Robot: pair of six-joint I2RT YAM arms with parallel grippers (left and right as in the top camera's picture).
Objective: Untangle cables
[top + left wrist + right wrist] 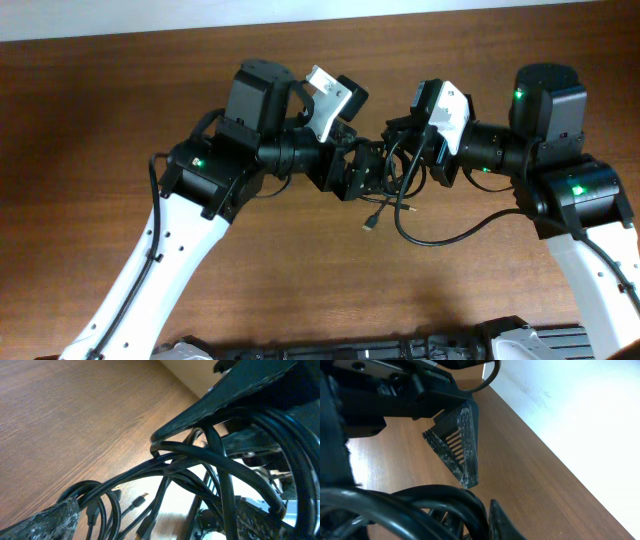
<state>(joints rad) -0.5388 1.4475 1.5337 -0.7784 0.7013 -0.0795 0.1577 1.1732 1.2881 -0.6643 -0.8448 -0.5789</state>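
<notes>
Black cables (435, 502) bunch at lower left; above them a ribbed jaw points down over the bench (530, 485), white wall (580, 420) beyond.

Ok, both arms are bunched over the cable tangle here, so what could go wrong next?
1. The left gripper stands wide open around the cables, so any hold rests with the right gripper; the bundle could slip down knotted.
2. The grippers sit very close together; fingers might collide.
3. The slack loop hanging in the air could snag or tighten the knot when pulled.
</notes>
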